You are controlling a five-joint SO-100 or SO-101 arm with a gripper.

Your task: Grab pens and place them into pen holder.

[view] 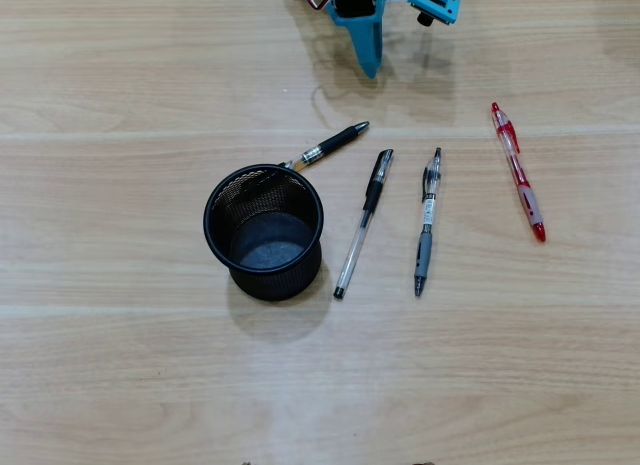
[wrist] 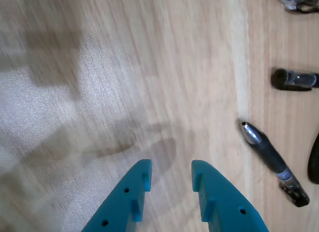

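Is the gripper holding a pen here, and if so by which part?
Nothing is held: the gripper is open and empty above bare table.

Overhead top-down; wrist close, tableward.

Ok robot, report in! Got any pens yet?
Jaws open, empty, above bare table. Four pens out on table; black and silver pen nearest. Pen holder empty. Nothing blocking.
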